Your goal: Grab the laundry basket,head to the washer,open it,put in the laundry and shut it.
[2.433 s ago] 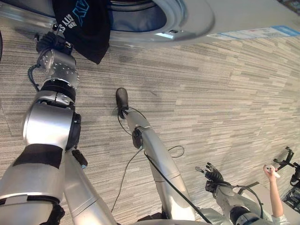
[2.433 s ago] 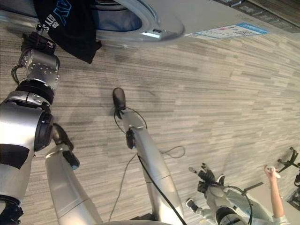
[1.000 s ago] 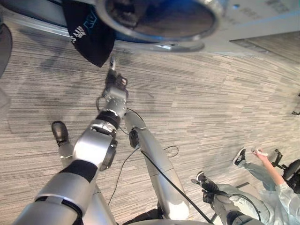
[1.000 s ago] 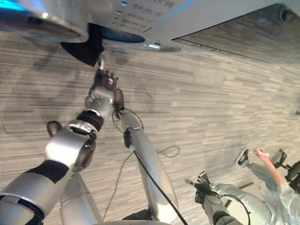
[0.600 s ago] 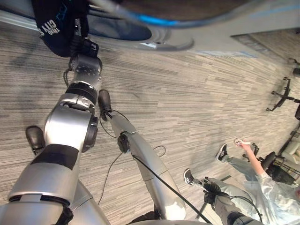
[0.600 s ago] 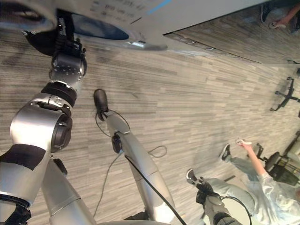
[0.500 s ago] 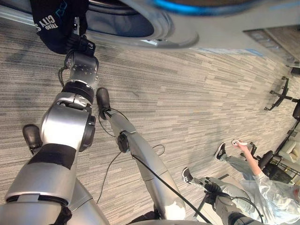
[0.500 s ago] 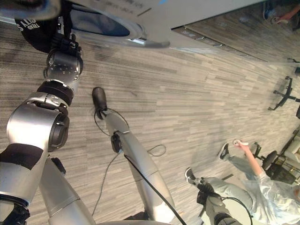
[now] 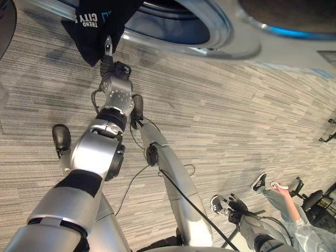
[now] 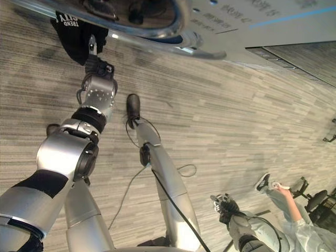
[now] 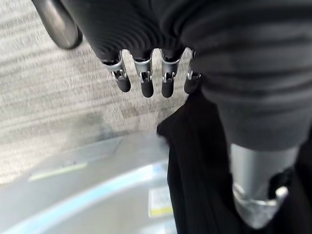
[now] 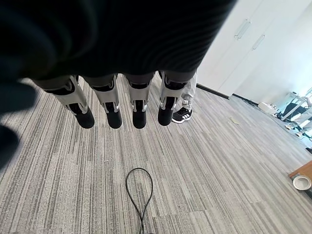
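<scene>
Black cloth [image 9: 97, 23] with pale print hangs long-axis-down from the washer [image 9: 220, 31] mouth, point toward the carpet [image 9: 236, 115]. Left hand [image 9: 113, 68] reaches up to its tip, fingers [image 11: 146, 83] straight, loose. Right hand [image 9: 231, 203] hangs low, relaxed; its wrist view shows a person [image 12: 185, 105].

- Washer [image 9: 273, 47]: smooth, glossy pale-grey casing; the round door rim [image 9: 220, 31] looks like polished metal or chromed plastic, with bright reflections.
- Black garment [image 9: 97, 26]: soft matt cloth bearing pale printed lettering, hanging in folds from the washer opening.
- Floor [image 9: 236, 121]: low-pile carpet, matt and rough, in fine grey and beige streaks.
- Left hand [image 9: 116, 86]: brushed silver metal with a satin sheen; dark ribbed cover looks like matt rubber or cloth; fingers [image 11: 146, 85] silver with dark matt tips.
- Right hand [image 12: 122, 63]: same matt ribbed cover and dark-tipped silver fingers [image 12: 139, 114].
</scene>
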